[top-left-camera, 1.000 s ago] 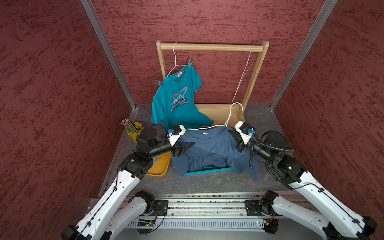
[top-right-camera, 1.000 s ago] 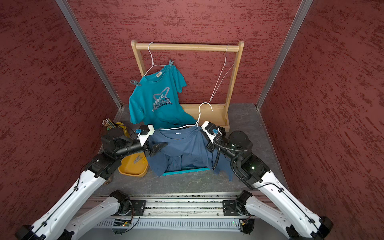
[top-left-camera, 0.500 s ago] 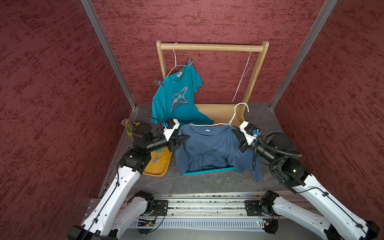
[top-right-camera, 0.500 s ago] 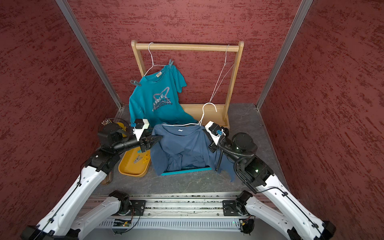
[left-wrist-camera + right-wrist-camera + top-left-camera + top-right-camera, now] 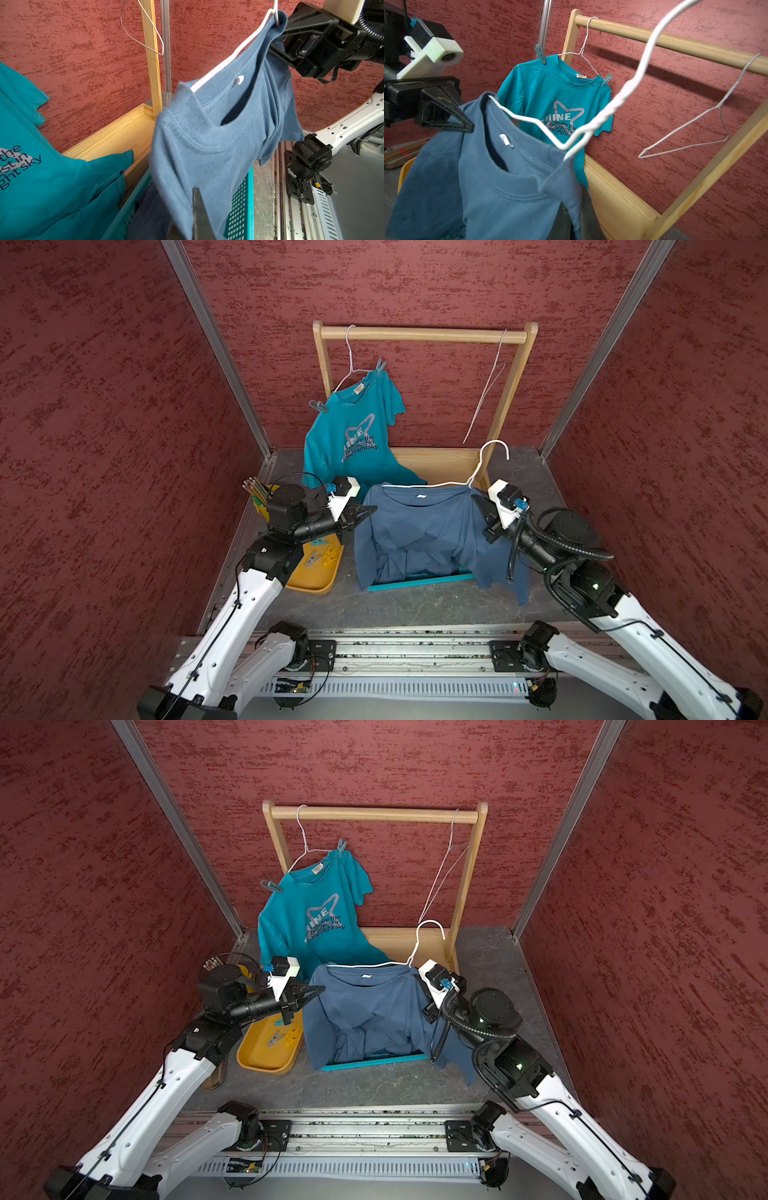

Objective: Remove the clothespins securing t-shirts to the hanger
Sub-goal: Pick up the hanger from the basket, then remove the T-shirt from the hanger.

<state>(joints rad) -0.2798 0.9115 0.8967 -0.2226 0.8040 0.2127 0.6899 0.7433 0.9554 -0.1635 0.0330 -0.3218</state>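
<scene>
Left pincer (image 5: 368,511) and right pincer (image 5: 478,502) each clamped shut on a shoulder of the slate blue t-shirt (image 5: 419,531).
It hung on a white hanger (image 5: 478,472) above the teal basket (image 5: 419,581); the teal t-shirt (image 5: 349,439) hung from the wooden rack (image 5: 419,334), two clothespins (image 5: 318,406) at its shoulders.

Only readable text was the print (image 5: 560,122) on the teal t-shirt (image 5: 529,93). Right wrist view showed pale capitals "HINE" over a star outline, leading letter unclear. Dark lines below read "You are the / brightest i / the night s", with the ends covered. In both top views the print (image 5: 360,445) (image 5: 326,923) was small and only roughly legible: "you are the brightest in the night sky". Left wrist view caught only fragments (image 5: 18,164): "the", "est in", "ght sky". The tan neck tag (image 5: 581,76) on that shirt was too small to read. The white label (image 5: 505,141) in the blue t-shirt (image 5: 500,187) was blurred and unreadable.
</scene>
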